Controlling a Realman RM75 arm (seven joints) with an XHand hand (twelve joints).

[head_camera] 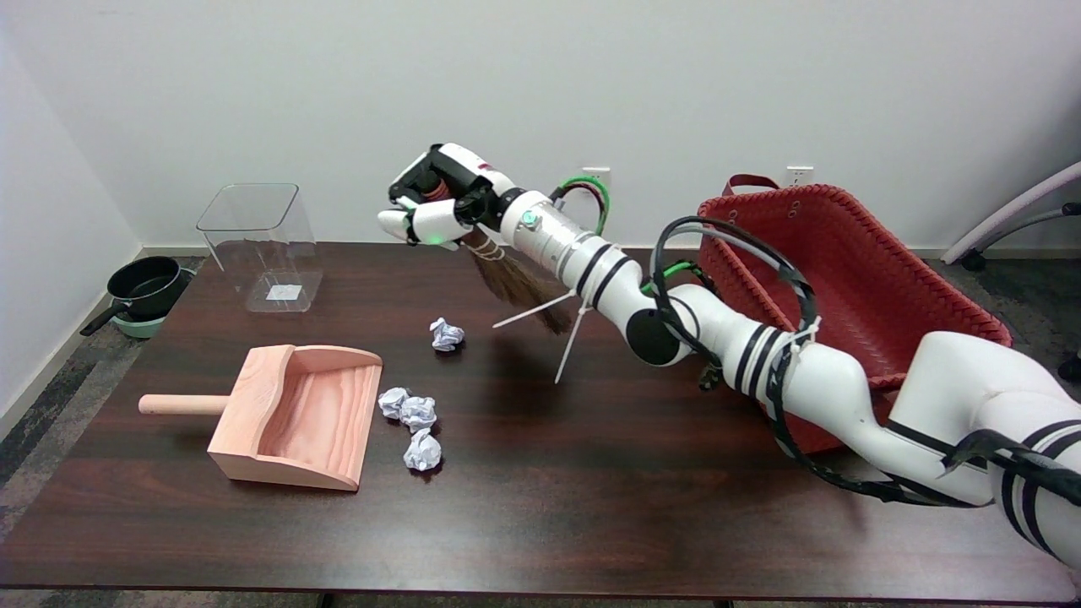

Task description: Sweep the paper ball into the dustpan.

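My right hand (439, 198) hangs in the air over the table's far middle and grips the handle of a small brown broom (515, 287). The bristles slant down and to the right under my forearm, clear of the table. A wooden dustpan (296, 418) lies at the left, its open mouth facing right and its round handle pointing left. One crumpled paper ball (447, 334) lies below and ahead of the hand. Two more paper balls (408, 408) sit at the dustpan's mouth, and a third paper ball (422, 450) lies just below them.
A clear plastic bin (260, 245) stands at the table's far left. A red woven basket (844, 279) sits tilted at the right, behind my arm. A black pan (143, 287) rests on the floor beyond the left edge. The dark wooden table (591, 507) stretches across the front.
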